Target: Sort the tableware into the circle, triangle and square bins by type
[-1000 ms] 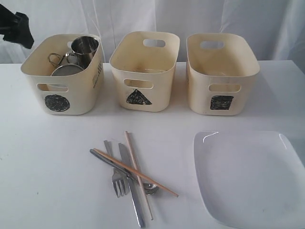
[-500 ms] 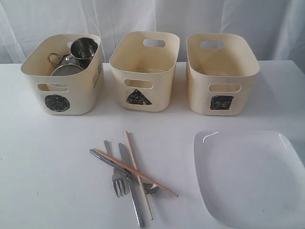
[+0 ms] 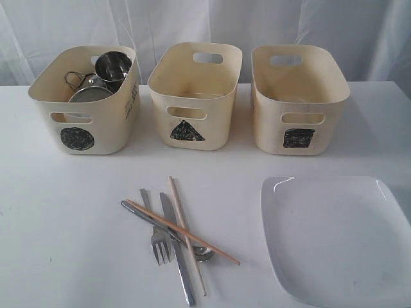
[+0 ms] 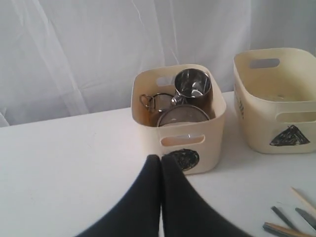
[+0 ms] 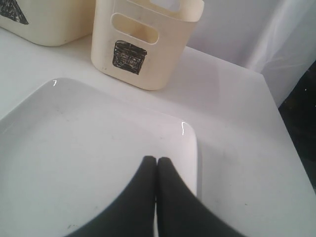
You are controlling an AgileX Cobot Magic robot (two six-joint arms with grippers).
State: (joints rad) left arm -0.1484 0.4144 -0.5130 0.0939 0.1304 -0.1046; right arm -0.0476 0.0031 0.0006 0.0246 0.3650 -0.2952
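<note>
1. done so far: the circle bin [image 3: 77,119] holds steel cups [image 3: 114,64] and a steel bowl [image 3: 90,96]. the triangle bin [image 3: 192,106] and the square bin [image 3: 298,106] show nothing i can make out for certain.
2. left to sort: the fork [image 3: 159,249], knife [image 3: 183,276], spoon [image 3: 204,254] and chopsticks [image 3: 221,255] lie crossed in one heap on the table [image 3: 64,224], in front of the triangle bin. the white square plate [image 3: 334,237] lies flat before the square bin.
3. the left gripper [image 4: 161,160] hangs near the circle bin, tips pressed together on nothing. the right gripper [image 5: 156,160] hovers over the plate, likewise closed and empty.
4. in the way: the cutlery overlaps, so lifting one piece would likely drag another, and the plate looks too wide to drop in flat.
</note>
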